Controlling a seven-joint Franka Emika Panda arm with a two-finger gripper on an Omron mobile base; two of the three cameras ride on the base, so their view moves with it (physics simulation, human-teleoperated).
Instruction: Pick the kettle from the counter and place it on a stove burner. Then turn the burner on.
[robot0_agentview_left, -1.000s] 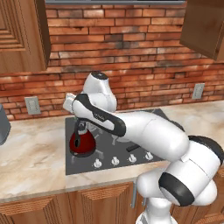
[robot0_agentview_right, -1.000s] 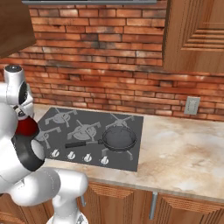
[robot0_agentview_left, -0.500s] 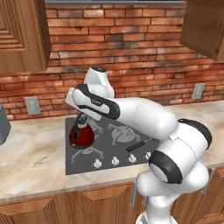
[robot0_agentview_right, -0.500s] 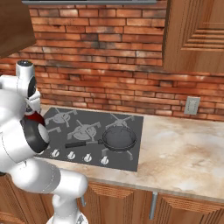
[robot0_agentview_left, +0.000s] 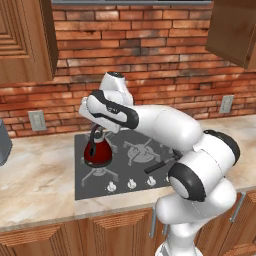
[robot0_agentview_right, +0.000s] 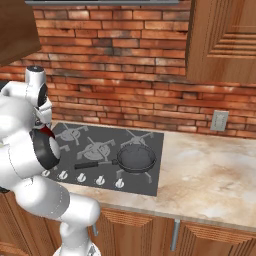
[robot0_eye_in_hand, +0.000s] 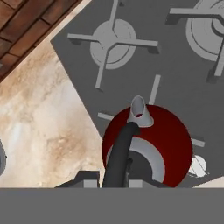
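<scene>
The dark-red kettle (robot0_agentview_left: 97, 154) sits over the front-left burner of the dark grey cooktop (robot0_agentview_left: 83, 190). My gripper (robot0_agentview_left: 96, 129) is shut on its black arched handle. I cannot tell whether the kettle's base touches the grate. From the hand view I look straight down on the kettle (robot0_eye_in_hand: 168, 135), with its spout (robot0_eye_in_hand: 139, 113) pointing away from me. The black handle (robot0_eye_in_hand: 119, 153) runs down between the fingers of the gripper (robot0_eye_in_hand: 114, 178). In the right base view my arm hides all but a red sliver of the kettle (robot0_agentview_right: 49, 131). The beige counter (robot0_agentview_left: 35, 185) lies to the left.
A black frying pan (robot0_agentview_right: 135, 159) rests on the front-right burner, its handle pointing left. A row of knobs (robot0_agentview_left: 131, 184) lines the cooktop's front edge. The back burners (robot0_eye_in_hand: 114, 43) are bare. A brick wall stands behind, and a grey appliance (robot0_agentview_left: 4, 142) sits at far left.
The arm's elbow and upper links have swung round and risen. The kettle stays in the gripper over the front-left burner, shifted only slightly.
</scene>
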